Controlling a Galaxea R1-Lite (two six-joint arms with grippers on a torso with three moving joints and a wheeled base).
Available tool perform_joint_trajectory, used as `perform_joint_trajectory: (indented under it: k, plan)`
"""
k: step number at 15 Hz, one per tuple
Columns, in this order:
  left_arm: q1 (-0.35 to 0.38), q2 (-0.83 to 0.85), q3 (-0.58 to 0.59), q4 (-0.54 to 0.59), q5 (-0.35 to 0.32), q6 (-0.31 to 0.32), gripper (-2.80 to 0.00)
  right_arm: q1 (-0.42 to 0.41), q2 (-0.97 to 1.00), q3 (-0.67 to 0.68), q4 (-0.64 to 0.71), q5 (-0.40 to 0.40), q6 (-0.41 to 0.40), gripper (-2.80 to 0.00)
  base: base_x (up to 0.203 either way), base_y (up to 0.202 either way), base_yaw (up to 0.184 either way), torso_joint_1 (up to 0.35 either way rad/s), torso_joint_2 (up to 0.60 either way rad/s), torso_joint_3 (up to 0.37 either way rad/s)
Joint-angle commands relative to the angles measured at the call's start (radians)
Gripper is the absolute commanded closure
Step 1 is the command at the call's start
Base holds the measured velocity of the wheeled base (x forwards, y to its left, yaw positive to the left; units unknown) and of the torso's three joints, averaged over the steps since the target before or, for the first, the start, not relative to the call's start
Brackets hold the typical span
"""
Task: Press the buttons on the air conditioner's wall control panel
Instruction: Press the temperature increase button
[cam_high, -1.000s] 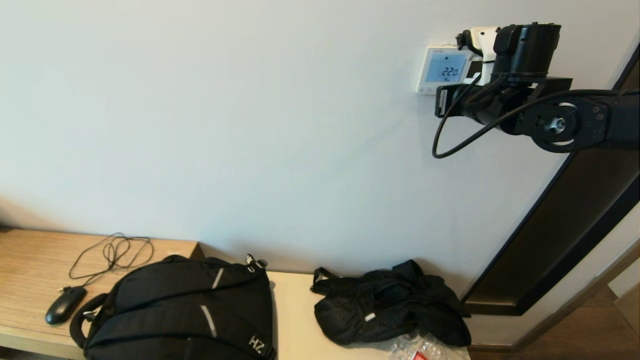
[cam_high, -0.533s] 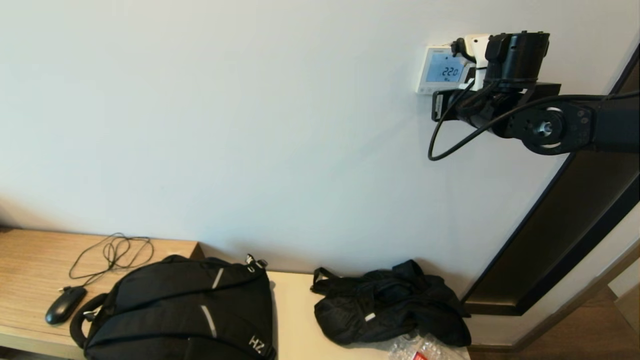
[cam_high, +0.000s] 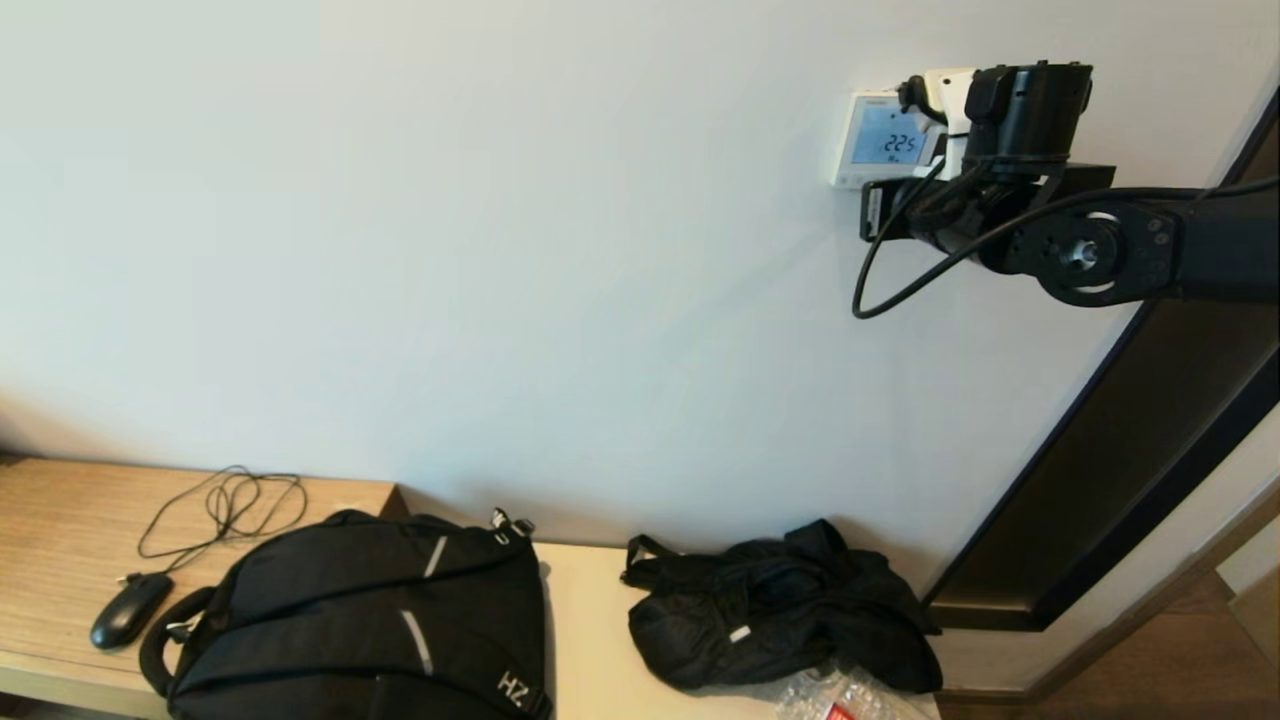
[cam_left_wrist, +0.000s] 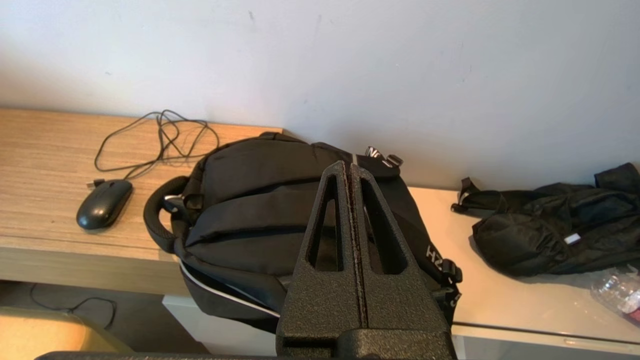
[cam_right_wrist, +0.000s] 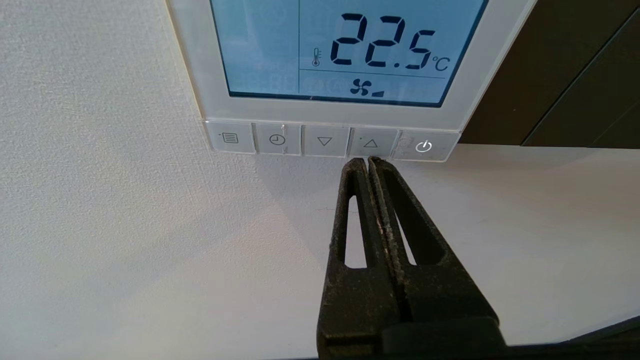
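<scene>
The white wall control panel (cam_high: 880, 138) hangs high on the wall at the right; its light-blue screen (cam_right_wrist: 345, 50) reads 22.5 °C with a fan sign. A row of several flat white buttons (cam_right_wrist: 325, 141) runs along its lower edge. My right gripper (cam_right_wrist: 367, 161) is shut and empty, its tips touching the lower edge of the up-arrow button (cam_right_wrist: 370, 143), left of the lit power button (cam_right_wrist: 424, 146). In the head view my right wrist (cam_high: 1020, 120) covers the panel's right side and the fingers. My left gripper (cam_left_wrist: 348, 167) is shut, parked above the black backpack (cam_left_wrist: 260, 200).
On the bench below lie the backpack (cam_high: 370, 620), a black mouse (cam_high: 130, 610) with its cable, a crumpled black bag (cam_high: 780, 610) and a plastic wrapper (cam_high: 840, 695). A dark frame (cam_high: 1130, 450) runs down the wall right of the panel. A loose cable (cam_high: 880, 290) hangs from my right arm.
My right arm has shifted a little left and closer to the panel. The screen reading has gone from 22.0 to 22.5.
</scene>
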Motion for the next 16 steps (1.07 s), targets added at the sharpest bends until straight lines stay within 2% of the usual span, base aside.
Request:
perform_joint_trajectory:
  k: [1,6,16]
  plan:
    - [0.0,0.0,-0.001,0.001,0.0,-0.002,0.0,0.006,-0.016,0.013,-0.004,-0.003,-0.001,0.0,0.0,0.0,0.0,0.0,0.0,0.0]
    - [0.0,0.0,0.0,0.001,0.0,0.0,0.0,0.011,-0.044,0.059,-0.012,-0.007,-0.001,0.0,0.0,0.0,0.0,0.0,0.0,0.0]
    - [0.0,0.0,0.0,0.001,0.0,0.0,0.0,-0.003,0.004,0.007,-0.008,-0.006,-0.002,0.0,0.0,0.0,0.0,0.0,0.0,0.0]
